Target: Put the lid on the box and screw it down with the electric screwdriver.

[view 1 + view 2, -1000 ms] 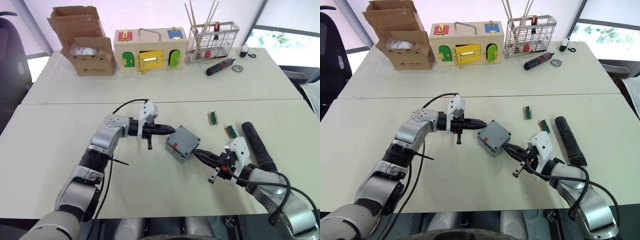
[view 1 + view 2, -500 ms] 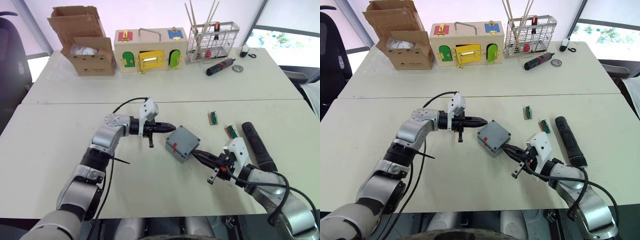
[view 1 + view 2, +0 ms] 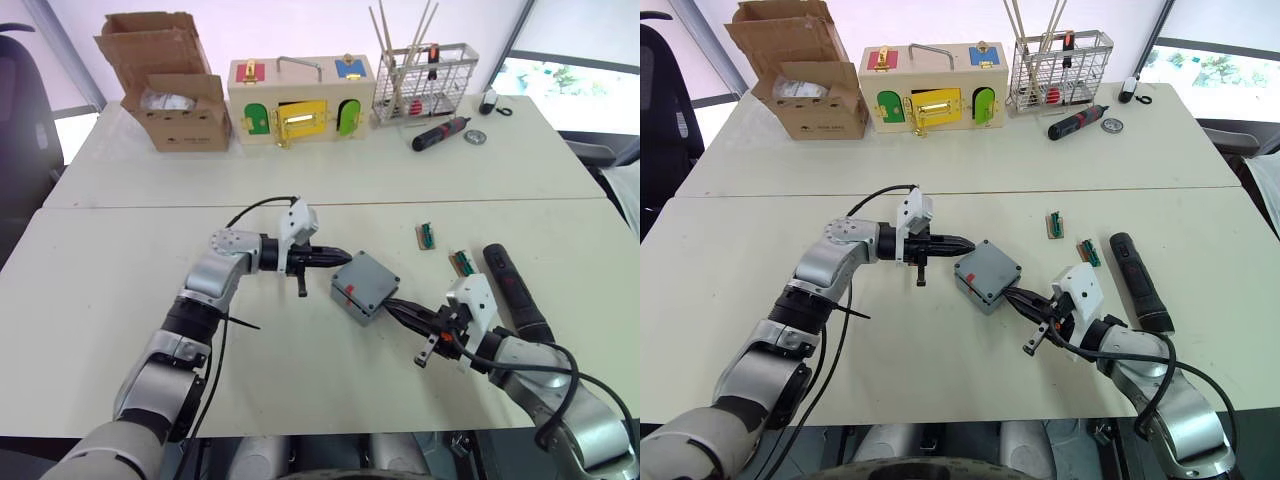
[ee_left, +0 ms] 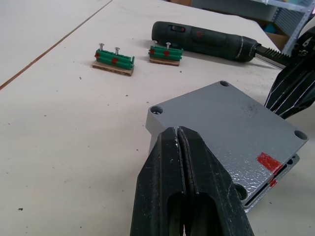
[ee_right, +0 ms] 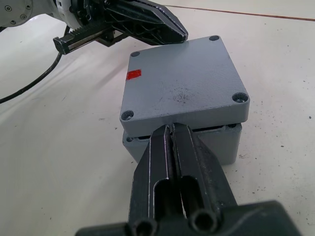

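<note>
Both arms are showing silver-grey metal casings broken by black joint segments, with a round silver joint cap on the left arm just behind the left hand [image 3: 335, 256]. A white block-shaped housing is sitting at each wrist, and the left hand and the right hand [image 3: 395, 305] are each ending in two tapered black fingers [image 4: 184, 196] with ribbed inner faces and a long slot down each. A thin black cable is looping from the left wrist housing back along the arm, another is curving beside the right forearm, and a toothed black rack is jutting out beside the left hand's fingers.

Grey lid [image 5: 182, 81] sits on box [image 5: 224, 146]; black electric screwdriver [image 3: 515, 292] lies nearby
</note>
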Tool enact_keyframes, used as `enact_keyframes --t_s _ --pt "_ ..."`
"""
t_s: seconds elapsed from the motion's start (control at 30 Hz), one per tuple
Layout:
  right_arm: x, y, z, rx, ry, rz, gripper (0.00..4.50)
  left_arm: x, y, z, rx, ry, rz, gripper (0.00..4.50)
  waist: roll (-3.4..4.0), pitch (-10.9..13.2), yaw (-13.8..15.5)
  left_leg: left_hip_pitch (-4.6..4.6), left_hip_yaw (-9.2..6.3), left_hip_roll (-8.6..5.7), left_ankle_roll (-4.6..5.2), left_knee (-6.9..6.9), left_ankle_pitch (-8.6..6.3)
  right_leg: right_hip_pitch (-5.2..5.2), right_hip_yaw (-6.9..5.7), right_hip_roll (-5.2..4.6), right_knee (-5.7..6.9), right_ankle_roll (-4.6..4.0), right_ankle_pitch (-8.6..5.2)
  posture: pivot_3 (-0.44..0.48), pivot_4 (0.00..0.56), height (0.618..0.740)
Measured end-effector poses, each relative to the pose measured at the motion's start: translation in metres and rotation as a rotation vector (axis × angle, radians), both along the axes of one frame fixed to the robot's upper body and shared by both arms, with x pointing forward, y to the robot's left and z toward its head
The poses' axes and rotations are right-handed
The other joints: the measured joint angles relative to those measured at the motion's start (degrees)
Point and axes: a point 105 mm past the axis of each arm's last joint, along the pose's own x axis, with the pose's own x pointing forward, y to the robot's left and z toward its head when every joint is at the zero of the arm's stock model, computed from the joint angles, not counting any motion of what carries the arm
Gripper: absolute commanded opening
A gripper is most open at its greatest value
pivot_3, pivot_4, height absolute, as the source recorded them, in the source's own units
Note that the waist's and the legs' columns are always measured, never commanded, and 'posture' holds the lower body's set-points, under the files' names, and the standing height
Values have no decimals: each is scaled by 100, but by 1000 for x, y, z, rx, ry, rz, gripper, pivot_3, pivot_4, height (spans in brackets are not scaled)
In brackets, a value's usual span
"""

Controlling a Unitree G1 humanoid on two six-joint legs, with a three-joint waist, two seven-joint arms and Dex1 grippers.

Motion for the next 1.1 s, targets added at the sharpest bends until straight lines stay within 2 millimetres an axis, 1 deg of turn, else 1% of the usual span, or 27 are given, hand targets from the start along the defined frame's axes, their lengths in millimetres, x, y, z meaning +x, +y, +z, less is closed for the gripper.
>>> enact_keyframes --t_s 0.1,0.3,0.37,0.47,0.63,1.1 --pt "0 0 0 -3 0 2 40 2 2 1 -15 13 13 0 0 0 -2 0 0 0 0 0 0 -1 0 0 0 0 0 0 150 737" --pt "0 0 -1 -9 0 4 40 9 5 15 -66 12 46 0 0 0 2 0 0 0 -1 0 0 0 0 0 0 0 0 0 150 737" --pt "0 0 -1 -9 0 5 40 10 5 16 -63 1 51 0 0 0 -3 0 0 0 -1 0 1 0 0 0 0 0 0 0 150 737" --pt "0 0 -1 -12 0 4 40 10 7 8 -14 -23 47 0 0 0 -3 0 0 0 -3 0 2 -1 0 1 0 0 0 0 150 737" --pt "0 0 -1 -16 -1 3 40 5 11 -15 48 -7 39 0 0 0 3 0 0 0 -4 0 2 -1 0 0 0 0 0 0 150 737" --pt "0 1 -2 -16 1 6 40 0 5 -9 26 -4 6 0 0 0 -1 0 0 0 0 0 0 -1 0 0 0 0 0 0 150 737"
